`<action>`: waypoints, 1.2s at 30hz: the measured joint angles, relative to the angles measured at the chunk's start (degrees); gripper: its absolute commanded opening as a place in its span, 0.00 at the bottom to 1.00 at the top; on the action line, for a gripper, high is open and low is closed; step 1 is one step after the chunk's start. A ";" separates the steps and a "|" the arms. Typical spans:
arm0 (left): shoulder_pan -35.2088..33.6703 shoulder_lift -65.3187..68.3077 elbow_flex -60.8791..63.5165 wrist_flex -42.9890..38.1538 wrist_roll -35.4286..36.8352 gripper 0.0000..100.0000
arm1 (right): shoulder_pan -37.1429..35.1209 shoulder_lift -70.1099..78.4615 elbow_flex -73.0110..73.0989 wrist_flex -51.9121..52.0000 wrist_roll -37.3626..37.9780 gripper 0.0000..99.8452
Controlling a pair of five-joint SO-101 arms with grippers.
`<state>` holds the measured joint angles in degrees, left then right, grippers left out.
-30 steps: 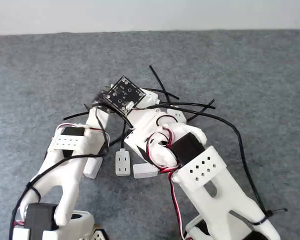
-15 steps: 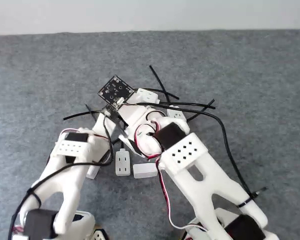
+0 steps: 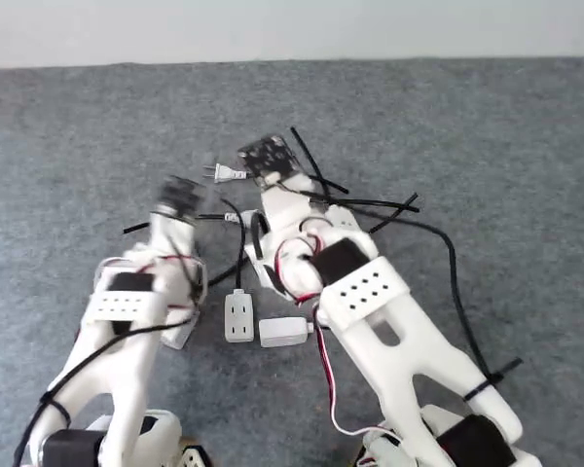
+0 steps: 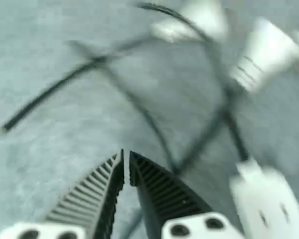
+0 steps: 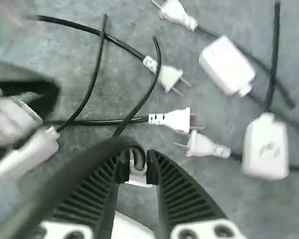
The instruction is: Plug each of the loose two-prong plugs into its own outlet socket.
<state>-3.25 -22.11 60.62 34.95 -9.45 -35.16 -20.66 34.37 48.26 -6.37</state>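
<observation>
Grey cloth (image 3: 526, 146) covers the table up to a pale wall (image 3: 292, 29). From above, my left arm (image 3: 127, 302) lies on the left side and my right arm (image 3: 370, 292) just beside it, stretched farther towards the wall. A loose plug (image 3: 232, 174), white with two prongs, lies on the cloth by the tip of the right arm. Between the two arms lies an outlet block (image 3: 238, 316) on a black cord, with a second block (image 3: 284, 332) just beside it and a third block (image 3: 180, 331) half under the left arm. Black cords (image 3: 370, 204) cross the cloth around the right arm.

From my left wrist, my left gripper (image 4: 126, 154) has its jaws almost together, a sliver of gap and nothing in it. It hangs over bare cloth. Cords cross ahead, and two white pieces (image 4: 264, 50) (image 4: 266, 196) are too blurred for me to identify.

From my right wrist, my right gripper (image 5: 138, 157) is narrow, pinching the white body of a held plug, whose cord loops up over the jaws. On the cloth ahead lie four loose plugs (image 5: 177, 14) (image 5: 167, 75) (image 5: 177, 119) (image 5: 202, 144), the last two close together. Two white sockets (image 5: 226, 64) (image 5: 265, 145) lie near them.
</observation>
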 measured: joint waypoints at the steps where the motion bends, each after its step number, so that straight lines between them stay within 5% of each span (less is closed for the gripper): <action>1: -1.76 0.00 0.00 -2.11 3.43 0.02 | 0.00 0.00 2.11 -2.37 -1.76 0.01; 9: -9.58 0.00 0.18 -14.42 21.89 0.01 | -0.18 0.00 6.51 -9.58 -7.65 0.01; 16: -9.76 0.00 4.75 -23.03 22.59 0.01 | -4.48 0.00 6.51 -9.76 -7.91 0.01; 36: -9.85 0.00 4.75 -23.74 22.59 0.01 | -8.97 0.00 8.79 -9.58 -7.91 0.01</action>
<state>-13.10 -22.11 65.36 11.21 13.14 -44.13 -20.66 43.16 38.68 -14.29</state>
